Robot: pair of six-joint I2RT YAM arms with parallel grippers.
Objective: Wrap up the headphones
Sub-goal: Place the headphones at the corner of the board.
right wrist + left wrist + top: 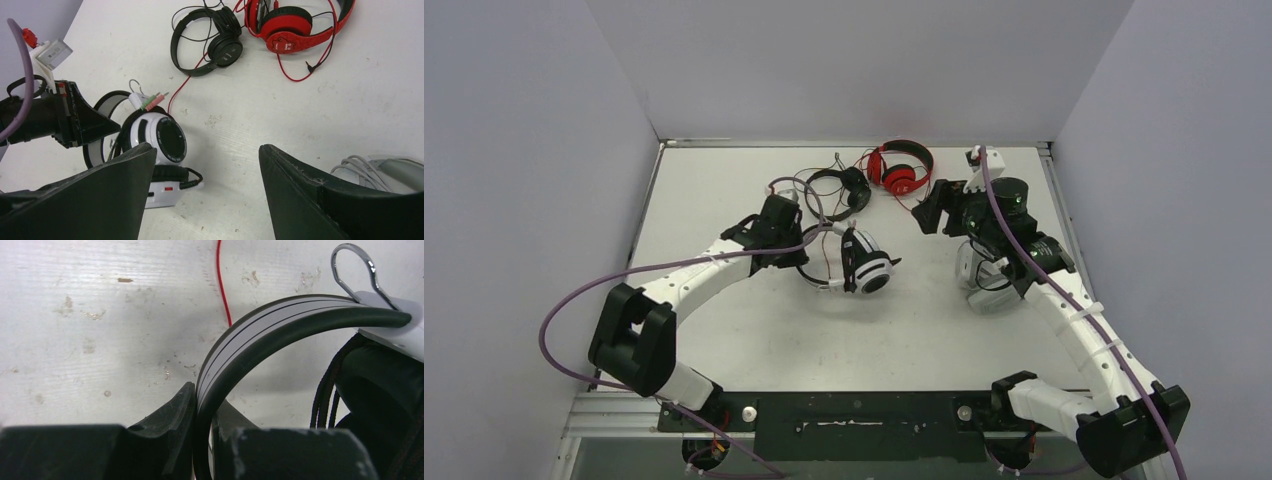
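My left gripper [812,228] is shut on the headband [280,320] of the white-and-black headphones [864,262], which are held above the table at the centre. Their earcup and green and pink plugs show in the right wrist view [160,137]. My right gripper [934,212] is open and empty, hovering to the right of them [207,150]. The all-black headphones [839,185] and the red headphones [902,168] lie at the back, cables tangled. The light grey headphones [982,282] lie under my right arm.
A thin red cable [223,285] runs across the table toward the white-and-black headphones. A black braided cable [325,390] hangs by the earcup. Grey walls close in the table on the left, back and right.
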